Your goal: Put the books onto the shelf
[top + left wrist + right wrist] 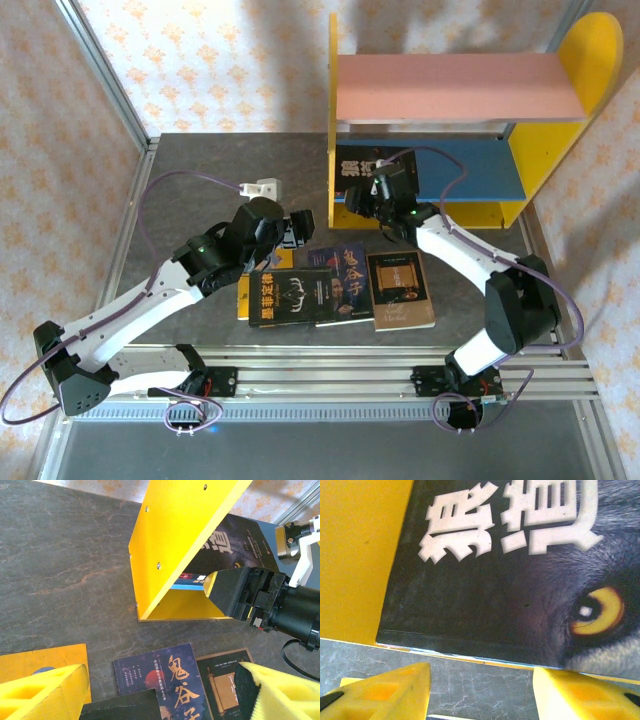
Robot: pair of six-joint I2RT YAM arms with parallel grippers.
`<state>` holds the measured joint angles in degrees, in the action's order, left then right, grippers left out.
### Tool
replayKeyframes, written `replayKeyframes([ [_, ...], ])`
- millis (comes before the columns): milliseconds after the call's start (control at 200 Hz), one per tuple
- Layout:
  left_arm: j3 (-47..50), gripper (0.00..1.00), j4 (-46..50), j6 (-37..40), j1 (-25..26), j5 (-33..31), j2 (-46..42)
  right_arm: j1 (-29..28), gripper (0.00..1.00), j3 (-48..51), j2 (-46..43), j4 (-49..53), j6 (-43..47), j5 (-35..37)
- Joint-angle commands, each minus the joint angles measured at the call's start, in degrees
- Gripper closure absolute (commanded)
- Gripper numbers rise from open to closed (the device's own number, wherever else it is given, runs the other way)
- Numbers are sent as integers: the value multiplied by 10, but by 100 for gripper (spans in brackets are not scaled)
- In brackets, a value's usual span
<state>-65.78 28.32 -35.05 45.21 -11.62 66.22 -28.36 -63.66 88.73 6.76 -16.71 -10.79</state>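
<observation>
top camera looks down from behind; both wrist cameras face the shelf (pixel 170 545), the right nearest.

We see a dark grey marbled table (pixel 200 170) edged by aluminium rails (pixel 330 378) on its near side, with pale floral wallpaper (pixel 200 60) behind and beside it
</observation>
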Motion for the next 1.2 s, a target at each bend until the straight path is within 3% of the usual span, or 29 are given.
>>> replayKeyframes([
  [0, 8, 22, 8, -2, -6, -19, -9, -5, 45, -23, 6, -5, 9, -1],
  [205, 11, 22, 8, -2, -6, -19, -12, -6, 44, -17, -11, 19, 8, 3],
  [516, 16, 22, 9, -3, -6, -20, -21, -2, 43, -4, -92, 120, 18, 70],
  [941, 19, 22, 8, -5, -6, -18, -23, 83, 43, 1, -137, 169, 44, 91],
  [1191, 17, 22, 6, -5, -6, -17, -17, 115, 43, 5, -128, 157, 50, 66],
])
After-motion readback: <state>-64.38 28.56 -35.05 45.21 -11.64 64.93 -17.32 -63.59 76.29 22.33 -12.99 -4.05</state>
